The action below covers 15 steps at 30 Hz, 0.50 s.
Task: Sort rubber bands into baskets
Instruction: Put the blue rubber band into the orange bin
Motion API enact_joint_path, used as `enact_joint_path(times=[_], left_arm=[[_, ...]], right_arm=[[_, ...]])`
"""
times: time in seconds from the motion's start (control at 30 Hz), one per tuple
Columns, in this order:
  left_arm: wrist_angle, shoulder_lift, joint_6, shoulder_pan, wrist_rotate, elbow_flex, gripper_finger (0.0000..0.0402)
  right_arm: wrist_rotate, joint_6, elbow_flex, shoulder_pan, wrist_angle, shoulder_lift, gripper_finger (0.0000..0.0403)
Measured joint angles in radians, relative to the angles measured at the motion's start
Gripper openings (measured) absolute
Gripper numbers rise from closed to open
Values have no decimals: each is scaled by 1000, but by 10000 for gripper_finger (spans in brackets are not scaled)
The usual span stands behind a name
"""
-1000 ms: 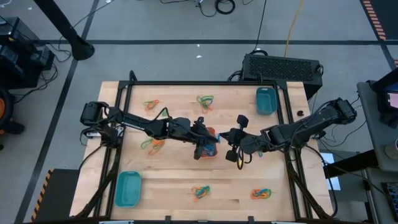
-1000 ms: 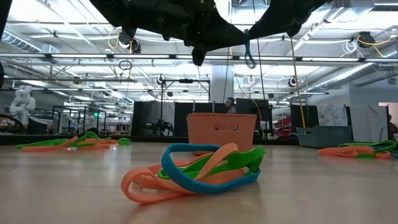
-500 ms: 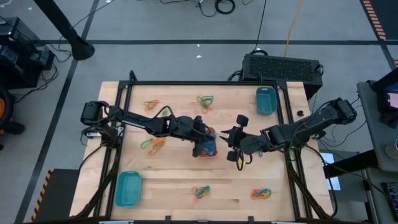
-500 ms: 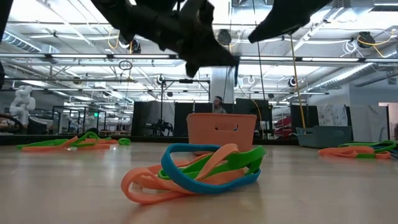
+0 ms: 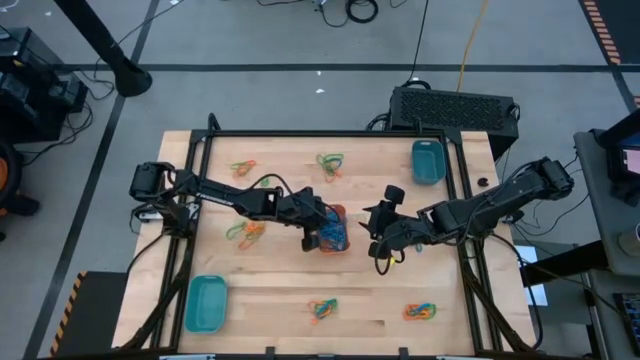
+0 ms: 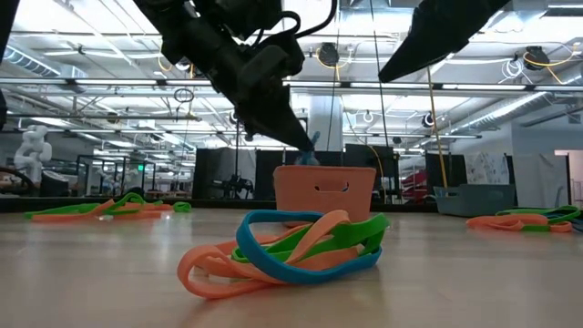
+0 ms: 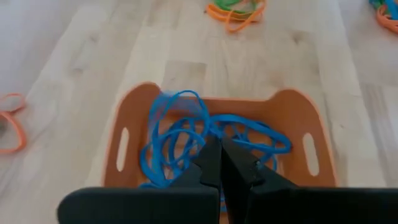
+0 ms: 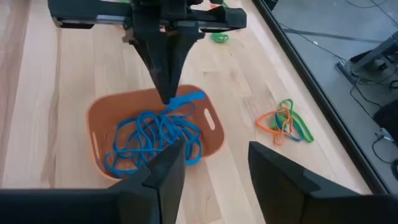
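High: left claw [image 5: 318, 237] over orange basket [image 5: 337, 229] mid-desk, right claw [image 5: 376, 238] just beside it. L wrist: fingers together on blue bands [image 7: 180, 134] in basket. R wrist: right fingers [image 8: 165, 173] apart, nothing held.
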Motion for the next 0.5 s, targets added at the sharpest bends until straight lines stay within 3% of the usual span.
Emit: enact_joint_path(times=[0.5], left_arm=[[-41,0,34,0,-50,4,115]], right_arm=[[0,0,0,0,2,0,164]])
